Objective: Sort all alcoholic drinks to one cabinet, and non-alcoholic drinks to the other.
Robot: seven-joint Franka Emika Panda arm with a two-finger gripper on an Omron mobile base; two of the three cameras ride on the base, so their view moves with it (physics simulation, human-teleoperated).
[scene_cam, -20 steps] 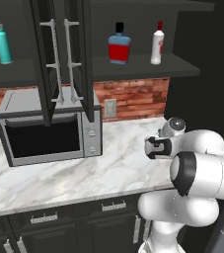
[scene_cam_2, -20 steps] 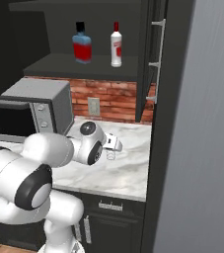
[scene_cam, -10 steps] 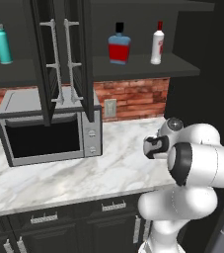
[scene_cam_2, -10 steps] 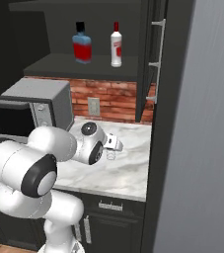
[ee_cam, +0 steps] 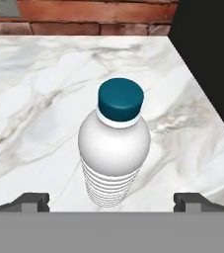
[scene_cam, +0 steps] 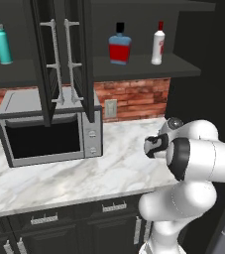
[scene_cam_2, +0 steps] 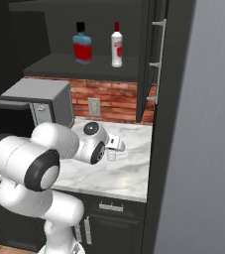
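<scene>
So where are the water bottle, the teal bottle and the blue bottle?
Water bottle [ee_cam: 114,148], hand view: on its shoulder.
Teal bottle [scene_cam: 3,45], left base view: mid-body.
Blue bottle [scene_cam_2: 82,49], right base view: on its red label.

The white arm rose from the lower right of the left base view, folded at a bulky elbow in the right middle of the frame, with its wrist pointing left. In the right base view it climbed from the lower left and reached toward the frame's centre. The gripper stood wide open in the hand view, its two dark fingertips low at the bottom corners, well apart.
</scene>
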